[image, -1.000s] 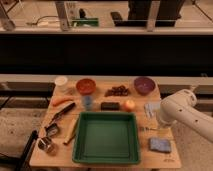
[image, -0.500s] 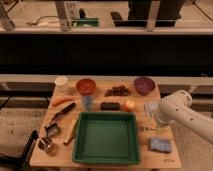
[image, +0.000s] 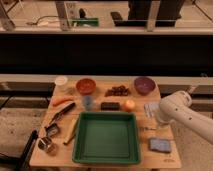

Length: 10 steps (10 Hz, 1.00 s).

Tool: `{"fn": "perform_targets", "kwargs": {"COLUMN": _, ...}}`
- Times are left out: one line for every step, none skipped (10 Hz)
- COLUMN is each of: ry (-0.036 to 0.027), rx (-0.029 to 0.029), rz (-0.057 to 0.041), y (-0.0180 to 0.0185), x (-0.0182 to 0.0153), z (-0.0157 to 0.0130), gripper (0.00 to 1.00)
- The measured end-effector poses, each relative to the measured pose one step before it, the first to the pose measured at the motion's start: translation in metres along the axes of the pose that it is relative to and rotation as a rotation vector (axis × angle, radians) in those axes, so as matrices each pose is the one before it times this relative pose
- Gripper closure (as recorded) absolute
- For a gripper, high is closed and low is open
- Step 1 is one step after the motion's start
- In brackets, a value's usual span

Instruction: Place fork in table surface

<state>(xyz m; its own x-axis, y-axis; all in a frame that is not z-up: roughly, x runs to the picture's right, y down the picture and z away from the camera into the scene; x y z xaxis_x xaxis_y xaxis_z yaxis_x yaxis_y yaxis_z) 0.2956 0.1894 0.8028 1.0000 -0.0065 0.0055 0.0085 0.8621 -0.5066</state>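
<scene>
We note wooden surface (image: 62, 156) carrying everything. Green tray (image: 106, 137) mid-front. White arm (image: 182, 112) reaches in from right, over surface's right edge. Purple bowl (image: 144, 85) and orange bowl (image: 85, 85) at back. Blue sponge (image: 160, 145) front right. Tool (image: 150, 109) above surface by fork, fingers spread wide, gripping nothing we can make out. Fork (image: 145, 128): faint thin grey sliver, flat on surface just right of tray's far corner, below tool.

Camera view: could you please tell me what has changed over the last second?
The white arm drifted a touch left and down in view; its gripper hangs over the table surface right of the green tray, fingers open. Nothing was taken hold of or let go. The tray, bowls and utensils stayed put.
</scene>
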Motion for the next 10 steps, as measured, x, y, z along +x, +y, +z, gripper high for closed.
{"fn": "perform_targets", "kwargs": {"ry": -0.00233, "rx": -0.00222, "rz": 0.00028, "y": -0.00104, "x": 0.00061, "z": 0.00391, "gripper": 0.26}}
{"fn": "perform_targets", "kwargs": {"ry": -0.00248, "rx": -0.00159, "rz": 0.00188, "y": -0.00128, "x": 0.00137, "z": 0.00347, "gripper": 0.37}}
{"fn": "perform_targets", "kwargs": {"ry": -0.0009, "rx": -0.00094, "rz": 0.0031, "y": -0.00055, "x": 0.00169, "z": 0.00183, "gripper": 0.44}}
{"fn": "perform_targets", "kwargs": {"ry": -0.00135, "rx": -0.00185, "rz": 0.00274, "y": -0.00046, "x": 0.00123, "z": 0.00227, "gripper": 0.47}}
{"fn": "perform_targets", "kwargs": {"ry": -0.00436, "rx": -0.00323, "rz": 0.00503, "y": -0.00084, "x": 0.00092, "z": 0.00254, "gripper": 0.44}}
{"fn": "perform_targets", "kwargs": {"ry": -0.0026, "rx": -0.00358, "rz": 0.00132, "y": -0.00024, "x": 0.00014, "z": 0.00149, "gripper": 0.4}}
{"fn": "perform_targets", "kwargs": {"ry": -0.00258, "rx": -0.00921, "rz": -0.00115, "y": 0.00059, "x": -0.00073, "z": 0.00199, "gripper": 0.39}}
{"fn": "perform_targets", "kwargs": {"ry": -0.00291, "rx": -0.00592, "rz": -0.00237, "y": -0.00026, "x": -0.00131, "z": 0.00155, "gripper": 0.39}}
{"fn": "perform_targets", "kwargs": {"ry": -0.00479, "rx": -0.00888, "rz": -0.00368, "y": 0.0004, "x": -0.00244, "z": 0.00243, "gripper": 0.39}}
{"fn": "perform_targets", "kwargs": {"ry": -0.00488, "rx": -0.00746, "rz": -0.00302, "y": 0.00017, "x": -0.00232, "z": 0.00263, "gripper": 0.39}}
